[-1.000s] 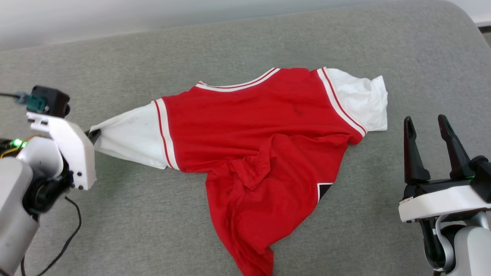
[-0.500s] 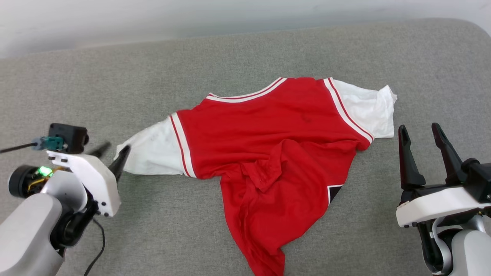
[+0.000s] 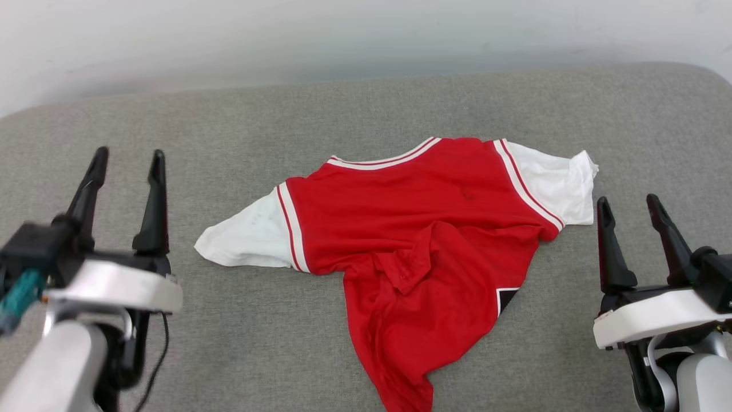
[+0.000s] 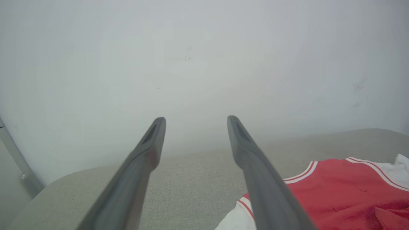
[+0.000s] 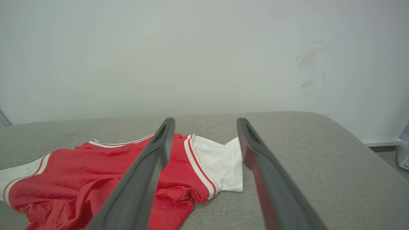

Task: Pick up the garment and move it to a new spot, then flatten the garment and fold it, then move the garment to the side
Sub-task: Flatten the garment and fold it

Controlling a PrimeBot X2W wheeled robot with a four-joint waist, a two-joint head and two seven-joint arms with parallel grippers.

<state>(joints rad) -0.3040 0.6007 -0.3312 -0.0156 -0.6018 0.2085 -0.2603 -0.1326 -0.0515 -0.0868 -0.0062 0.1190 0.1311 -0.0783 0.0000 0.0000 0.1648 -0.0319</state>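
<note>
Jaws of our left gripper (image 3: 130, 152) stand apart at the near left; the garment (image 3: 423, 229) lies rumpled on the grey cushion (image 3: 229, 332), white sleeves out to left and right; our right gripper (image 3: 627, 199), near right, has jaws apart

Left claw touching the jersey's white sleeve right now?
Apart. In the head view, bare gray cushion separates the open left claw from the garment and its near white sleeve.
</note>
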